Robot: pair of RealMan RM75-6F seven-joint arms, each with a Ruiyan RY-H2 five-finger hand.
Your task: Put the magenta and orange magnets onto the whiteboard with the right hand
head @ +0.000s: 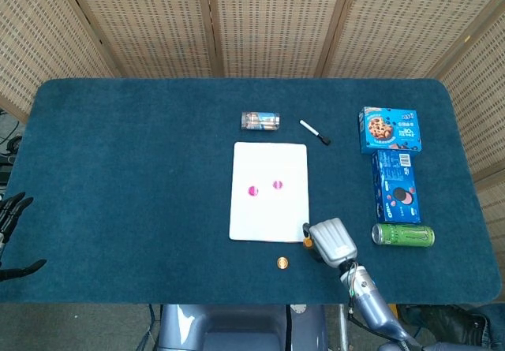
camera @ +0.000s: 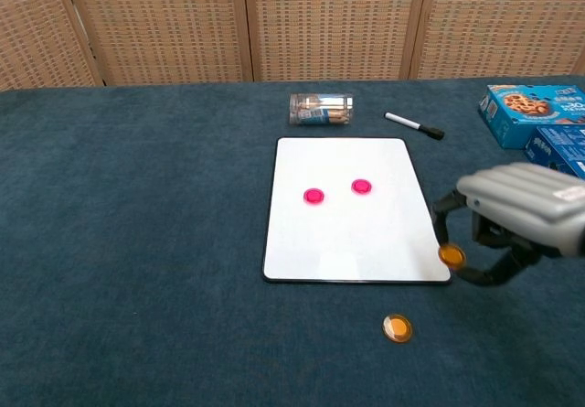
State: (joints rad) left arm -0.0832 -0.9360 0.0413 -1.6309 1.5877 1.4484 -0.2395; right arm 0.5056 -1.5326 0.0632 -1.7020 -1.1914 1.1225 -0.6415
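The whiteboard (head: pixel 269 209) (camera: pixel 352 242) lies flat mid-table with two magenta magnets (head: pixel 252 191) (head: pixel 278 184) (camera: pixel 314 196) (camera: pixel 361 187) on it. My right hand (head: pixel 331 241) (camera: pixel 516 217) hovers by the board's near right corner and pinches an orange magnet (camera: pixel 452 257) (head: pixel 308 242) between thumb and finger, lifted off the cloth. A second orange magnet (head: pixel 282 263) (camera: pixel 397 327) lies on the cloth just in front of the board. My left hand (head: pixel 12 237) rests open at the far left edge, holding nothing.
A clear tube (head: pixel 259 120) (camera: pixel 321 108) and a black marker (head: pixel 315 132) (camera: pixel 414 126) lie behind the board. Two blue cookie boxes (head: pixel 390 129) (head: pixel 395 185) and a green can (head: pixel 402 235) lie along the right side. The table's front edge is close below my right hand.
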